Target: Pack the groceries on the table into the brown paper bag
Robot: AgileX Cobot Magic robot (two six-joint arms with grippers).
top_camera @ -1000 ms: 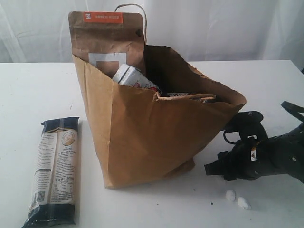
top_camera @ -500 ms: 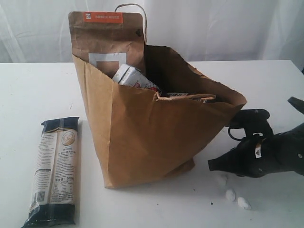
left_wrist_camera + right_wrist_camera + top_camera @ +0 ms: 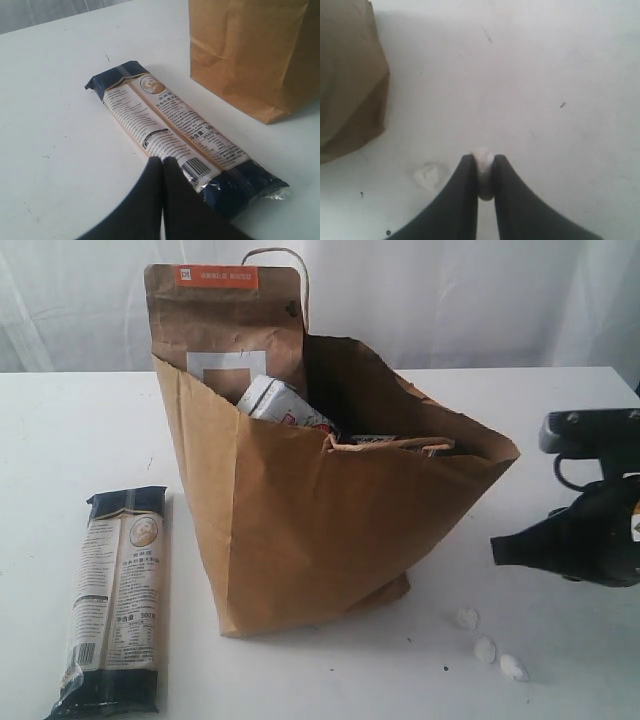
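Noodle packet (image 3: 115, 600) left of paper bag (image 3: 310, 530), pouch (image 3: 225, 330) inside bag, both on table (image 3: 60, 430).

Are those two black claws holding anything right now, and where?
Left gripper: shut on nothing. Right gripper: a small white lump shows between its fingertips, pinched above the table.

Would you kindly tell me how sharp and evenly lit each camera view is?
Exterior view: white curtain backdrop blown out, tall kraft-brown paper bag evenly lit with a soft shadow at its base, right gripper a detailless black. Left wrist view: print on the long dark-blue noodle packet fairly sharp, left gripper blurred. Right wrist view: hazy, soft throughout.
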